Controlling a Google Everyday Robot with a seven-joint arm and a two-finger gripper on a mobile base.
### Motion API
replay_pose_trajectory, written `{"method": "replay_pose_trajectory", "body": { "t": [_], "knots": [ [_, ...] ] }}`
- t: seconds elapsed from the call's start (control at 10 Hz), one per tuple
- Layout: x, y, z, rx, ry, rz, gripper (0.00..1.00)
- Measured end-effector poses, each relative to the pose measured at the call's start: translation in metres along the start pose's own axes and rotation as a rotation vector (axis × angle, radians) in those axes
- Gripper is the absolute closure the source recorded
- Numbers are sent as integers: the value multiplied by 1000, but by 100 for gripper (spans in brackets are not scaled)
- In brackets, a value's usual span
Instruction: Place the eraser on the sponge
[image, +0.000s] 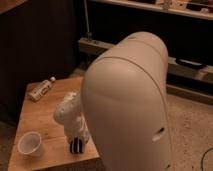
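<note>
I can't make out the eraser. My gripper (75, 140) points straight down and its tip, black with pale stripes, is over the front edge of the wooden table. The white wrist (69, 114) rises above it. The sponge is hidden; the big white arm shell (127, 100) covers the table's right side.
A white cup (30, 144) stands at the table's front left corner. A small bottle (41, 89) lies on its side at the far left edge. Dark shelving and a metal rail run behind the table, with speckled floor to the right.
</note>
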Motion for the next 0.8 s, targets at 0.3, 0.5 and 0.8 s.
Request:
{"method": "replay_pose_trajectory", "body": {
  "t": [0.3,0.5,0.8],
  "knots": [
    [2,-8,8,0,16,32,54],
    [1,-8,14,-16,22,43,34],
    [2,-8,17,-56,30,68,20]
  ]
}}
